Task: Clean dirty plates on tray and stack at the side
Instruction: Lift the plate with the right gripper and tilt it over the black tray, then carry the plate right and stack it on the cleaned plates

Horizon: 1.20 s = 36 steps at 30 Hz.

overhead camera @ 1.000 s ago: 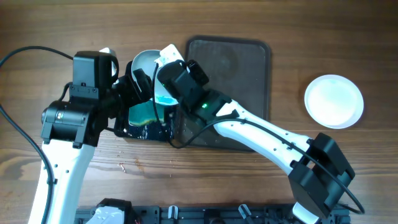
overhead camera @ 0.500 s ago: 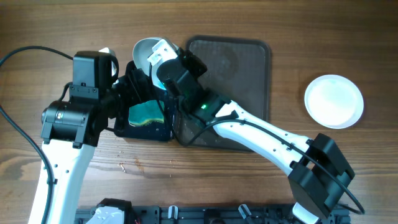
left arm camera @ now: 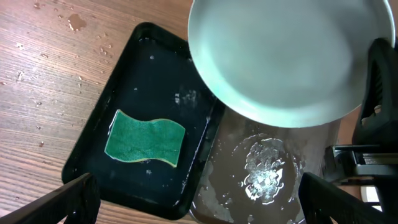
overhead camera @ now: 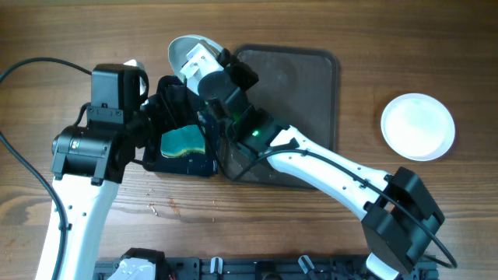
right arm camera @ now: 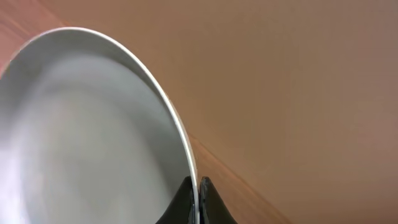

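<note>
Wooden table [overhead camera: 405, 47] fills the overhead view, and the biggest thing on it is the dark grey tray [overhead camera: 303, 93] at centre, its floor wet and glistening in the left wrist view. The right arm [overhead camera: 327, 167] reaches across that tray from the near right; the left arm [overhead camera: 78, 155] comes in from the near left. Just beside the grey tray's left edge lies a smaller black tray [left arm camera: 155, 81], beaded with water.

Up in the air is the plate [overhead camera: 183, 53], white and tilted, hanging over the far end of the black tray near the grey tray's far-left corner (from the left wrist its pale face looks clean and smooth). A second white plate [overhead camera: 418, 126] lies flat on the table, well apart on the right side.

On the black tray floor sits a green sponge [left arm camera: 145, 137] with a yellow underside, lying flat and apart from both grippers.

The right gripper [right arm camera: 198, 194] has its two dark fingers pinched on the raised plate's rim, one on each face. The left gripper [left arm camera: 199, 196] hangs above the two trays with fingers spread wide, one at each bottom corner of its view, gripping nothing. A few water drops [left arm camera: 78, 22] dot the wood beyond the black tray.
</note>
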### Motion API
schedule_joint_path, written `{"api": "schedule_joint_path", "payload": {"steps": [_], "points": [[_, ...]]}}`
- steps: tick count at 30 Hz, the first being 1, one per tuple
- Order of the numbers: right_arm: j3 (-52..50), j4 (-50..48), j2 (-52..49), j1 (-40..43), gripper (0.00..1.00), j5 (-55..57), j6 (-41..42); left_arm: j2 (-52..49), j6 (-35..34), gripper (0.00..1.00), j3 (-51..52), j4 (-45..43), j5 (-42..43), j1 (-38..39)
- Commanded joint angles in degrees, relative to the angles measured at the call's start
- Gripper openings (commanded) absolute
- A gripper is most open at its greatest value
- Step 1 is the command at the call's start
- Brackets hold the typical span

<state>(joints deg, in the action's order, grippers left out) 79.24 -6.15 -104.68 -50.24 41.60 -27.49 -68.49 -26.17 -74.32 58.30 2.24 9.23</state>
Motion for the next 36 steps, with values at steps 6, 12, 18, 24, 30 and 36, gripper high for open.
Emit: {"api": "schedule_joint_path", "payload": {"steps": [6, 12, 18, 24, 30, 36], "points": [[1.0, 1.6, 1.8, 0.8, 0.04, -0.9, 5.2, 0.7, 0.5, 1.00, -0.8, -0.1, 0.5, -0.1], [1.0, 17.0, 1.8, 5.3, 0.04, -6.9, 35.3, 0.7, 0.5, 1.00, -0.8, -0.1, 0.5, -0.1], [1.1, 25.7, 7.5, 17.9, 0.04, -34.6, 51.3, 0.7, 0.5, 1.00, -0.8, -0.1, 0.5, -0.1], [1.0, 24.1, 10.4, 14.4, 0.04, -22.2, 21.9, 0.7, 0.5, 1.00, -0.8, -0.1, 0.5, -0.1], [1.0, 32.4, 10.3, 17.2, 0.04, -32.7, 54.6, 0.7, 0.5, 1.00, -0.8, -0.1, 0.5, -0.1], [1.0, 41.2, 12.0, 41.3, 0.04, -62.3, 55.1, 0.7, 0.5, 1.00, -0.8, -0.1, 0.5, -0.1]]}}
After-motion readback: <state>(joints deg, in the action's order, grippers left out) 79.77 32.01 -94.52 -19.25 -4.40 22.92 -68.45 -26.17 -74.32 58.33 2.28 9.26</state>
